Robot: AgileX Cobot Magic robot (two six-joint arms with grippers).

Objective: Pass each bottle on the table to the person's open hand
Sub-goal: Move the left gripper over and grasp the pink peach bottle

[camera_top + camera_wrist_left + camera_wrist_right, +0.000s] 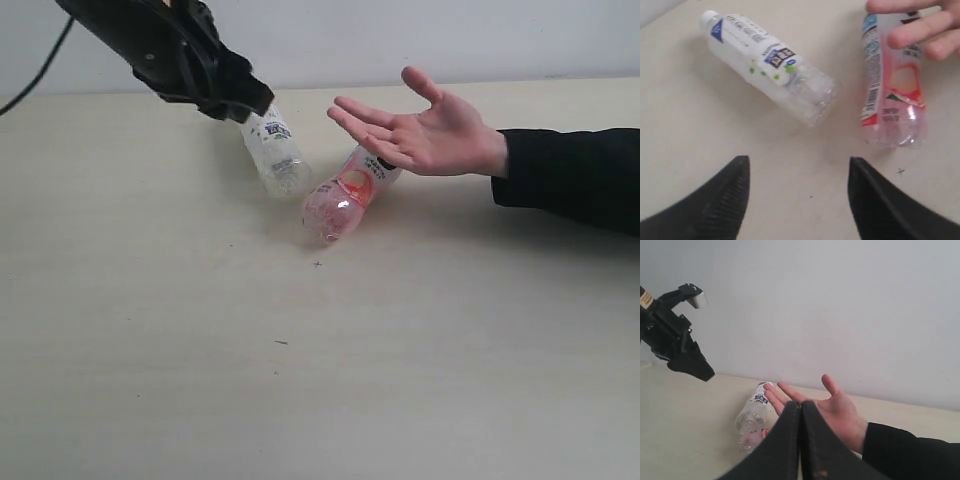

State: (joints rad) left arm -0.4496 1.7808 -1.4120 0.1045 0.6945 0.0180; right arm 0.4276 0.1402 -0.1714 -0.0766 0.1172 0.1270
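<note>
1. Two bottles are in sight, both lying on their sides on the table [300,400]. One is the lime bottle [770,75] with its white cap, and close beside it, with a gap between, is the pink bottle [892,102]. No other bottles show.
2. Both look like thin clear plastic with little or nothing inside. I'd judge them light, a bit squashy under a hard squeeze, slick, and ready to roll if nudged on the flank.
3. The best hold, to my eye, is across the labelled middle of the lime bottle, with the jaws square to its long axis. The bare ribbed base end and the narrowing neck look likelier to slip.
4. The hand [430,135] is palm up with its fingers spread. It hovers over the cap end of the pink bottle, so that cap is hidden. A black sleeve [570,175] covers the wrist.
5. The left gripper [799,162] hangs tilted above the table near the lime bottle. Its jaws are spread wide with nothing between them. From the exterior view it covers that bottle's cap end. Its own wrist view shows both bottles ahead of the fingers, neither touched.
6. The right gripper [800,407] sits well back and off the table, pointing toward the hand. Its jaws are pressed together on nothing.
</note>
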